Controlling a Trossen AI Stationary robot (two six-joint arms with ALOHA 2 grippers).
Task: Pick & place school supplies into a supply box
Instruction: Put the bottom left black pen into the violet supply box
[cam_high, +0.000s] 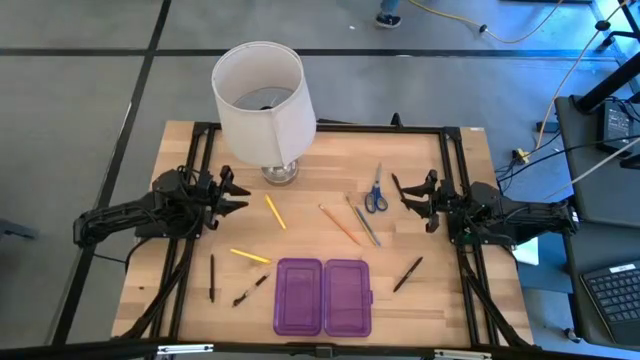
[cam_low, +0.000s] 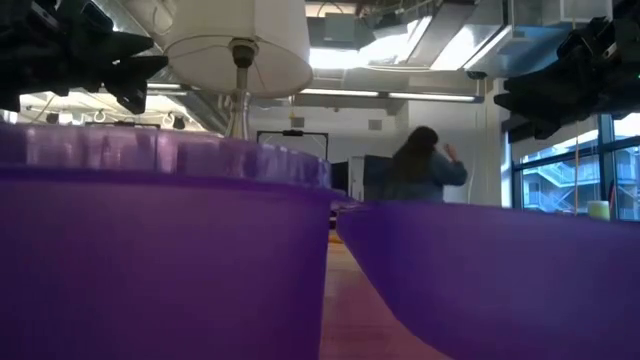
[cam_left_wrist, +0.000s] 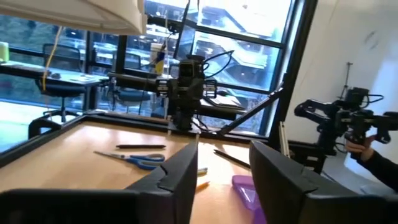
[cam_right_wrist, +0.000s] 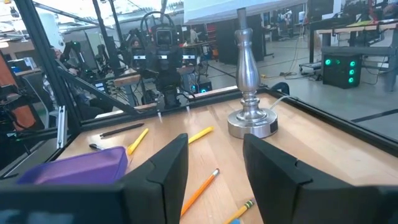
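The open purple supply box (cam_high: 323, 296) lies flat near the table's near edge, both halves up; it fills the low view (cam_low: 150, 250). Blue-handled scissors (cam_high: 376, 195), an orange pencil (cam_high: 340, 225) and a greyish pencil (cam_high: 365, 222) lie right of centre. Two yellow pencils (cam_high: 275, 211) (cam_high: 250, 256) lie left of centre. Dark pens (cam_high: 212, 278) (cam_high: 250, 290) (cam_high: 407, 273) flank the box. My left gripper (cam_high: 235, 195) (cam_left_wrist: 224, 180) hovers open at the left side. My right gripper (cam_high: 405, 200) (cam_right_wrist: 214, 165) hovers open at the right, close to the scissors.
A white-shaded lamp (cam_high: 262, 100) stands on a metal base (cam_right_wrist: 252, 118) at the far left of the table. Black frame rails (cam_high: 450, 160) run along the table's edges. A person (cam_low: 420, 165) shows in the room behind.
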